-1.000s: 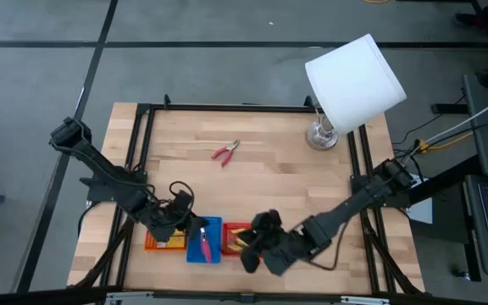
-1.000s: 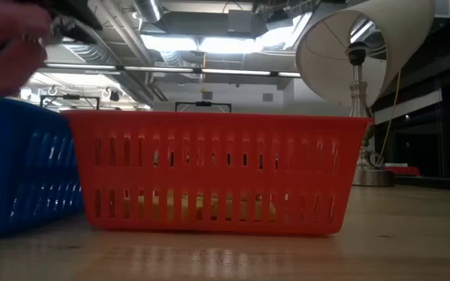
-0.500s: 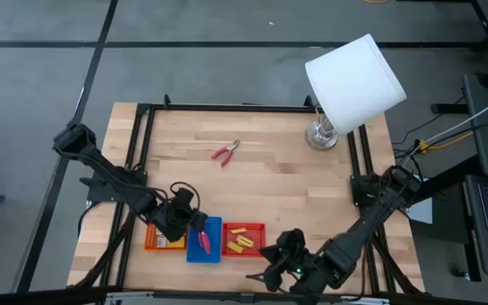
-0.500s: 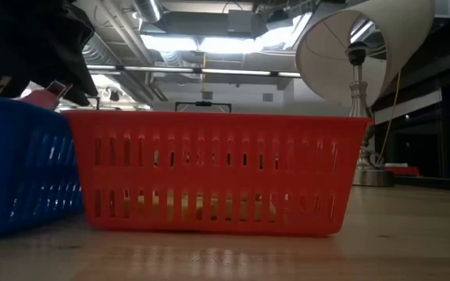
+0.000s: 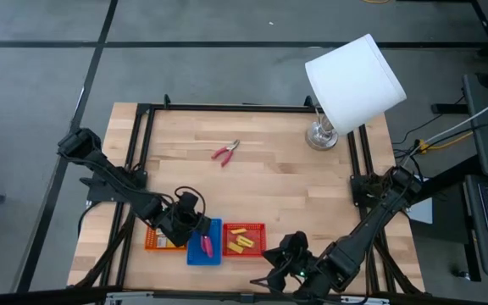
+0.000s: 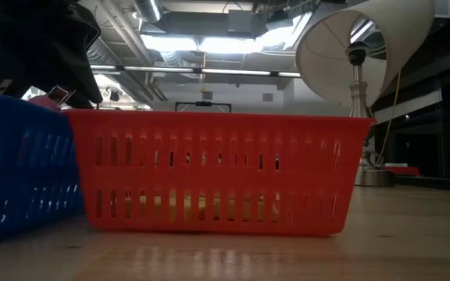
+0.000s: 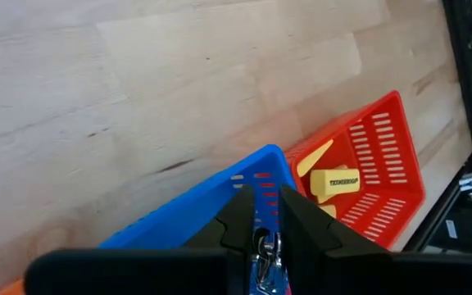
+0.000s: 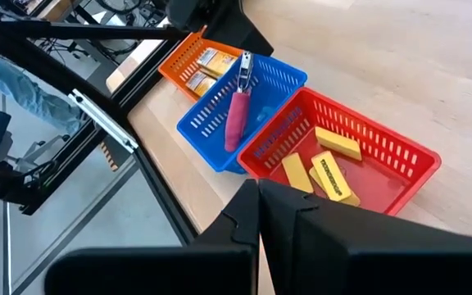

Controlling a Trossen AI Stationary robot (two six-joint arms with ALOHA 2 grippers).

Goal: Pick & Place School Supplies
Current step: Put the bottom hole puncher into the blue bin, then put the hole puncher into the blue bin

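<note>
A pink-handled scissor-like tool (image 8: 237,115) slants down into the blue tray (image 5: 213,254), and my left gripper (image 5: 197,232) is shut on its upper metal end. The red tray (image 5: 256,227) beside it holds several yellow blocks (image 8: 328,172). The orange tray (image 8: 183,54) holds flat packets (image 8: 206,61). A second red-handled tool (image 5: 224,152) lies flat on the bare wood farther back. My right gripper (image 5: 259,278) is shut on nothing, past the red tray at the table's near edge. My left gripper pinches the tool's metal end (image 7: 263,248) between its two fingers. The fingers slant downward from the table's left side. The pink handles (image 5: 205,245) hang below them inside the blue tray; whether they touch its floor I cannot tell.
A lamp with a tilted white shade (image 5: 353,80) stands at the far right corner on its metal base (image 5: 321,135). The three trays sit side by side near the front edge. A black frame rail (image 5: 145,144) runs along the table's sides. Bare wood (image 5: 269,178) fills the middle.
My right gripper has pulled away from above the red tray toward the table's near edge and now holds still, shut. My left gripper has moved down and a little to the right, lowering the pink-handled tool into the blue tray.
</note>
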